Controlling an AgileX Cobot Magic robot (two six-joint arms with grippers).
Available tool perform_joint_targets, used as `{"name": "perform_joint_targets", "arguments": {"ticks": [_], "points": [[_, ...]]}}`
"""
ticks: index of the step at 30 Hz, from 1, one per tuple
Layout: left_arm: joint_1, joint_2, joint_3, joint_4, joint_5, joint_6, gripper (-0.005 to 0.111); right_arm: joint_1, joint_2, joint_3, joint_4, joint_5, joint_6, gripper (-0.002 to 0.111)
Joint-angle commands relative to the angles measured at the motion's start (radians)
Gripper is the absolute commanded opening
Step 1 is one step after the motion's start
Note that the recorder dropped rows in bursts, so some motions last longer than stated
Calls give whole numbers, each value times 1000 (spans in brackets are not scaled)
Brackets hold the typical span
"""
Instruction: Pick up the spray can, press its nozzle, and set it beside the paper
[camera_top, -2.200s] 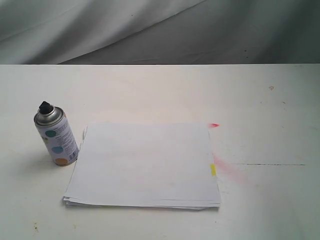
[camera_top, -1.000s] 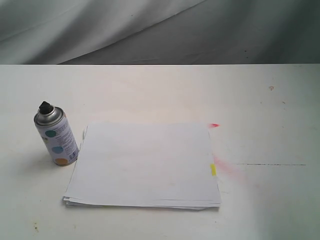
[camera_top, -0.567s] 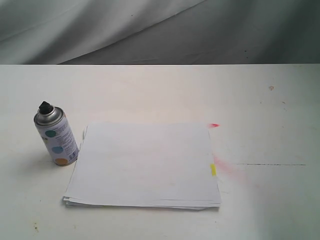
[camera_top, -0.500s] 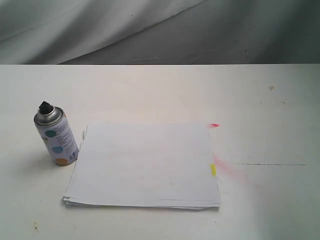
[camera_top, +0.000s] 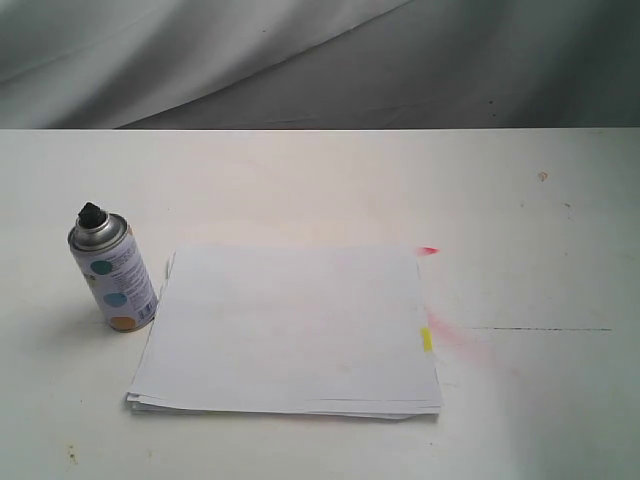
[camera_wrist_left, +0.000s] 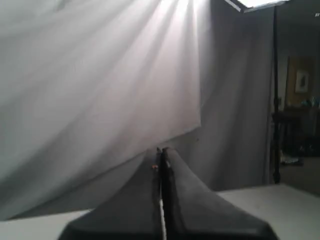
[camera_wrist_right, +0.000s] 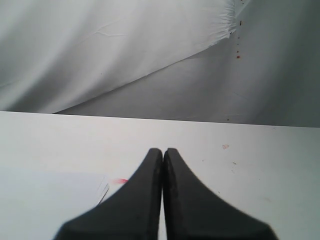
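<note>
The spray can (camera_top: 113, 270) stands upright on the white table, just left of the paper (camera_top: 290, 325). Its black nozzle (camera_top: 90, 213) sits on the silver dome. The paper is a thin white stack with a small yellow mark (camera_top: 426, 339) on its right edge. Neither gripper shows in the exterior view. In the left wrist view my left gripper (camera_wrist_left: 161, 150) is shut on nothing, raised and facing the grey backdrop. My right gripper (camera_wrist_right: 163, 151) is shut too, empty, raised over the table with a corner of the paper (camera_wrist_right: 55, 192) beside it.
A red paint streak (camera_top: 428, 250) and a pink smear (camera_top: 462, 340) mark the table (camera_top: 520, 220) right of the paper. A thin dark line (camera_top: 540, 329) runs further right. Grey and white cloth (camera_top: 300, 60) hangs behind the far edge.
</note>
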Motion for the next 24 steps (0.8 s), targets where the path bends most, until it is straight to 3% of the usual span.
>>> {"name": "perform_joint_targets", "arguments": {"ticks": [1,14,24], "points": [[-5,-4,5,-17,195,69,0,-7,-3,4,-12,1,2,0],[-5,-108,5,-17,554,70,0,-7,-3,4,-12,1,2,0],[-5,-108,5,-17,549,69,0,-7,-3,4,-12,1,2,0]]}}
